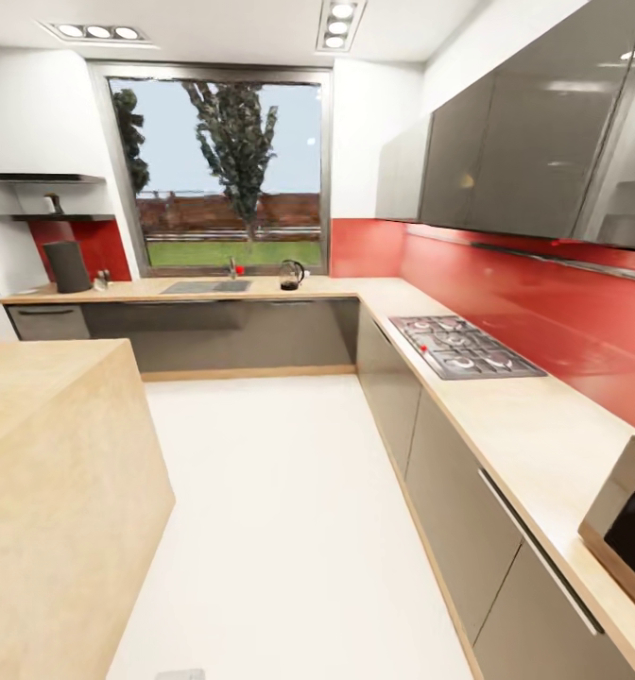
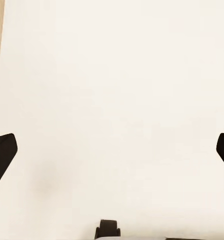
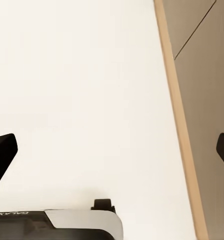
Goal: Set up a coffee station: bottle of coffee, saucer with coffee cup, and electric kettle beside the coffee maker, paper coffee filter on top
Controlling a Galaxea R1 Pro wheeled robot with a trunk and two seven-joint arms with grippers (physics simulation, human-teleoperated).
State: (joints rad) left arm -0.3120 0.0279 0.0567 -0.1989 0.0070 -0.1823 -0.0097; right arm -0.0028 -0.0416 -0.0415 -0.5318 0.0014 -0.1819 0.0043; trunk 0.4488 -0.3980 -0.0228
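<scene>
Kettle (image 1: 291, 275) sits on the far counter (image 1: 261, 286) well ahead of my left gripper (image 2: 112, 150) and right gripper (image 3: 112, 150), both spread wide, empty, over floor (image 1: 280, 491); I judge I'm in transit, so next: drive closer.

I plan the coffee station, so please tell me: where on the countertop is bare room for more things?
Bare: between the coffee maker and sink; the corner between the electric kettle and hob; between hob and microwave. Crowded: right beside the coffee maker, where small items stand.
</scene>
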